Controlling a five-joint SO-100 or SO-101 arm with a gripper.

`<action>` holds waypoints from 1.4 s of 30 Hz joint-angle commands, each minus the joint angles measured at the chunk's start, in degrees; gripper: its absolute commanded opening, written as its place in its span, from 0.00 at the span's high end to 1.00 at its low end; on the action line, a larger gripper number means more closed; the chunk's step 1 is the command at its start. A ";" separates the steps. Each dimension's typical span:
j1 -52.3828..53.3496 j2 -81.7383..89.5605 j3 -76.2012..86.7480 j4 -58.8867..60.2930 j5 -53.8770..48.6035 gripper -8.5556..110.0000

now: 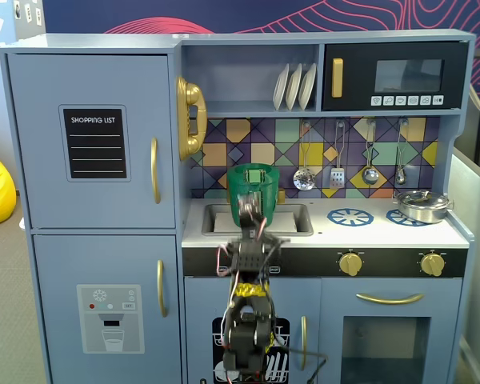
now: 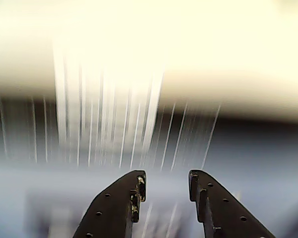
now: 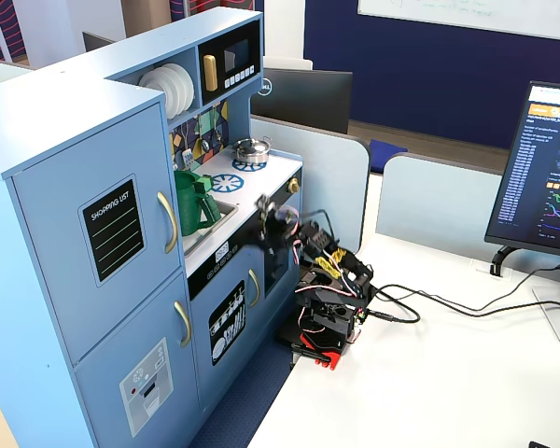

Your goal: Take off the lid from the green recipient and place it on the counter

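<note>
The green recipient (image 1: 254,190) stands upright at the sink, at the left end of the white counter (image 1: 368,233); it also shows in a fixed view (image 3: 192,202). The lid (image 1: 254,167) appears as a flat green top on it, and its handle cannot be made out. My gripper (image 1: 250,210) is blurred, in front of and just below the recipient, over the counter's front edge. In the wrist view the gripper (image 2: 166,178) is open and empty, and everything beyond it is smeared. It is apart from the recipient in the side view (image 3: 267,227).
A silver pot (image 1: 422,206) sits on the right burner decal. The grey sink (image 1: 292,220) lies beside the recipient. Hanging utensils (image 1: 336,164) and a shelf with plates (image 1: 294,86) are above the counter. The arm's base (image 3: 322,322) stands on a white desk with cables.
</note>
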 commanded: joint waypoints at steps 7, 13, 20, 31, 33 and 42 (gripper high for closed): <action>0.88 -10.72 -10.99 -22.32 6.68 0.62; 0.44 -17.23 -12.83 -33.31 7.56 0.61; 0.97 -23.20 -17.40 -35.95 7.47 0.61; 0.70 -32.87 -28.12 -37.62 7.21 0.62; 0.53 -33.93 -29.36 -37.79 7.38 0.63; -0.35 -36.47 -32.08 -36.30 7.03 0.67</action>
